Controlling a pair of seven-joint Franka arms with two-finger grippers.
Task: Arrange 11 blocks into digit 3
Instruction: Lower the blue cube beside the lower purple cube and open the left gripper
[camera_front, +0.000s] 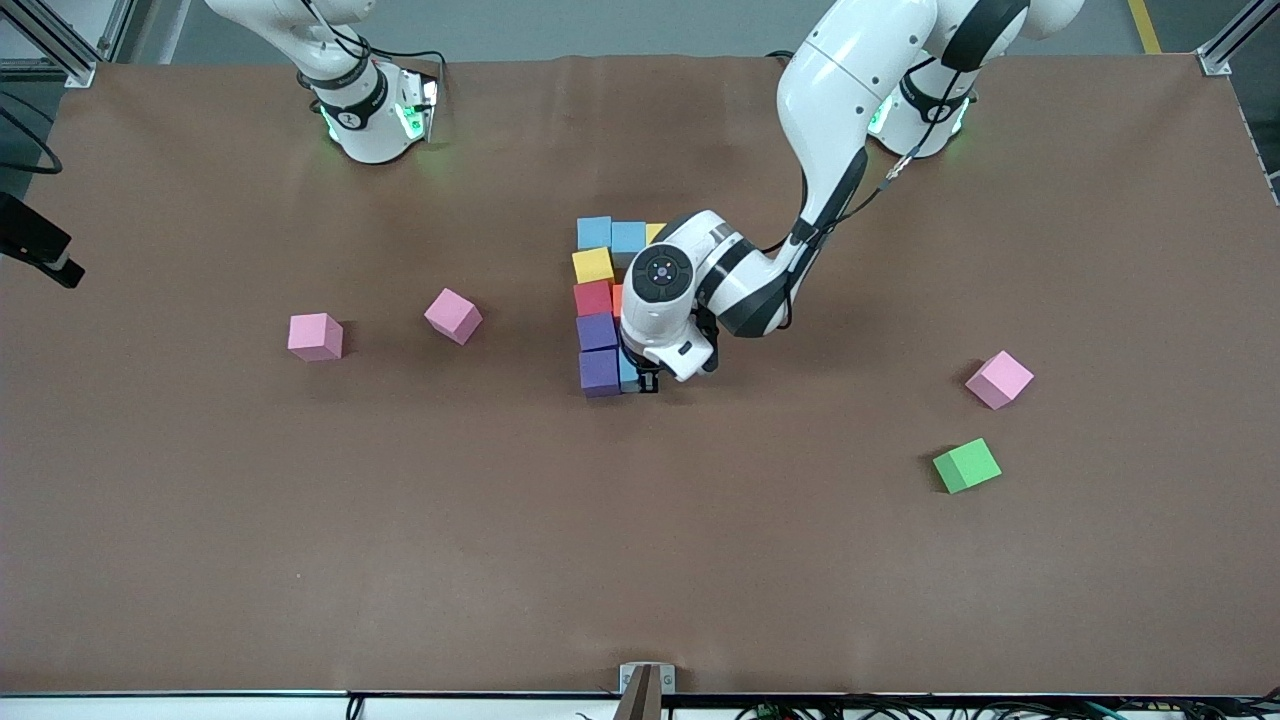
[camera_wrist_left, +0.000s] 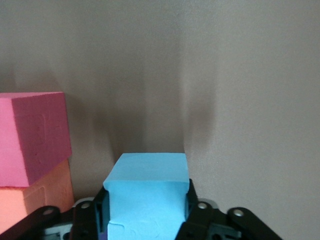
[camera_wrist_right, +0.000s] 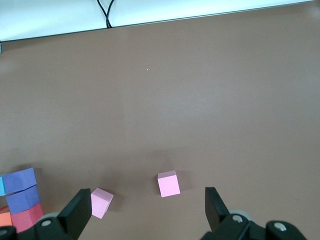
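Left wrist view, left hand (camera_wrist_left: 147, 220) fingers flanking light blue block (camera_wrist_left: 147, 192), grip unclear, right hand (camera_wrist_right: 147, 215) wide, empty.

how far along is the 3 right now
Mostly built: the digit 3 has its spine and top bar. In hand: the left tool sits around a light blue block beside the purple end. Left: the green block. The right tool waits, open.

Fourteen foam cubes show on the table. Three light blue cubes (camera_front: 594, 232) (camera_front: 628, 238) (camera_front: 627, 370), two purple cubes (camera_front: 597, 331) (camera_front: 599, 371), two yellow cubes (camera_front: 593, 265) (camera_front: 655, 232), two red cubes (camera_front: 593, 297), one orange cube (camera_front: 617, 297), one green cube (camera_front: 966, 465), three pink cubes (camera_front: 315, 336) (camera_front: 453, 315) (camera_front: 999, 379).
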